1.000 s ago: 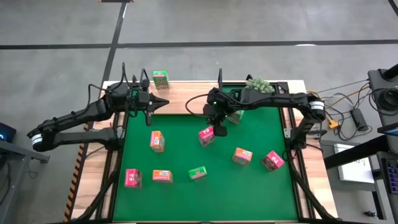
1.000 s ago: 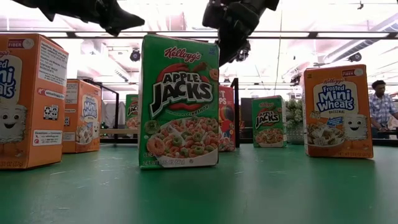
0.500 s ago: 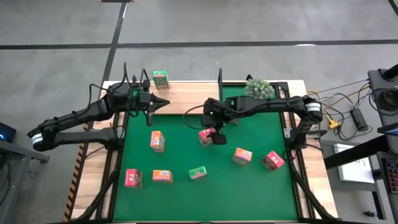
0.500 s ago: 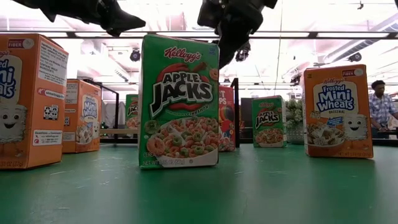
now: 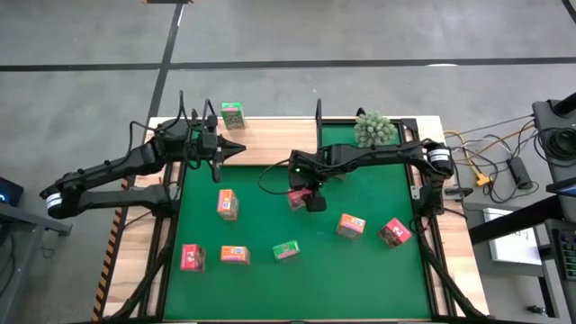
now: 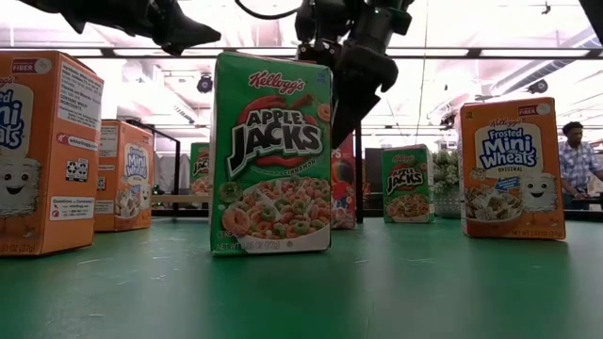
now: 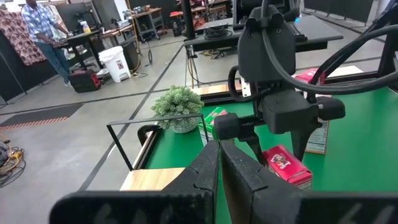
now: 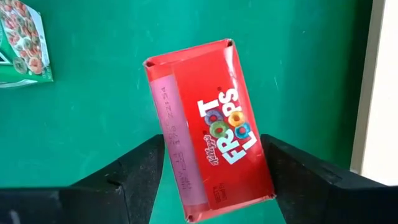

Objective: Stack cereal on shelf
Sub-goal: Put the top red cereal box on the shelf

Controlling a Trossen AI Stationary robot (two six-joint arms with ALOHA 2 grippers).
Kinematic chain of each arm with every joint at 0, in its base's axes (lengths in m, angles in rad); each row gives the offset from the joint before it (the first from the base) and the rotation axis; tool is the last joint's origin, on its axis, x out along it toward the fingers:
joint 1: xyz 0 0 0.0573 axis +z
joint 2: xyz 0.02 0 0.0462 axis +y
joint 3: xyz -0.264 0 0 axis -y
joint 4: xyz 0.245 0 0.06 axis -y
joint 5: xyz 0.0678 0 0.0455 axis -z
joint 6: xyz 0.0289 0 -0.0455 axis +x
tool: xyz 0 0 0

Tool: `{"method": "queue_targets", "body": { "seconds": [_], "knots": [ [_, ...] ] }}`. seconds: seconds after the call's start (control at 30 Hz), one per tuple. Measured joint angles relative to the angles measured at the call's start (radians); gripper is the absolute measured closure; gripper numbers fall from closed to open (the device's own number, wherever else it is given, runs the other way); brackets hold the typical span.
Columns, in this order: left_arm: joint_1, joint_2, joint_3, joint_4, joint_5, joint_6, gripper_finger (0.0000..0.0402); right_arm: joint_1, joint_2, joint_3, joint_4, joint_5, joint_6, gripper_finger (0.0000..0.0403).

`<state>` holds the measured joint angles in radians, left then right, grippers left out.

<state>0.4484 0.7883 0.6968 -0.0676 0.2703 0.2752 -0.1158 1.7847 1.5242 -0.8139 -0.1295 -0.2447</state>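
The red Froot Loops box (image 8: 208, 127) stands on the green surface (image 5: 378, 279), near its middle, turned a bit crooked. Your right end effector (image 8: 211, 168) is part open around it, one finger on each side, holding nothing yet. If you close now, the crooked box could twist or tip. Your left end effector (image 7: 219, 163) is shut and empty, near the shelf (image 5: 270, 137).

My surface (image 5: 270, 135) is light wood under a green mat (image 5: 378, 279). On the mat stand eight small cereal boxes (image 5: 285, 251), orange, pink-red and green. One green box (image 5: 232, 114) sits on the shelf (image 5: 261, 133) at the back, and a bushy plant sits on the mat at the back right.
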Motion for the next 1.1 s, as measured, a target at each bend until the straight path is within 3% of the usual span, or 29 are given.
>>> {"method": "queue_targets", "body": {
  "seconds": [0.67,1.1],
  "knots": [
    [0.000,0.001,0.000,0.000,0.000,0.000,0.0400,0.000,-0.007,0.003,0.008,-0.001,0.045,0.0229],
    [0.000,0.001,0.000,0.002,0.000,0.004,0.0400,-0.028,-0.010,0.212,0.005,0.015,0.031,0.0232]
  ]
}}
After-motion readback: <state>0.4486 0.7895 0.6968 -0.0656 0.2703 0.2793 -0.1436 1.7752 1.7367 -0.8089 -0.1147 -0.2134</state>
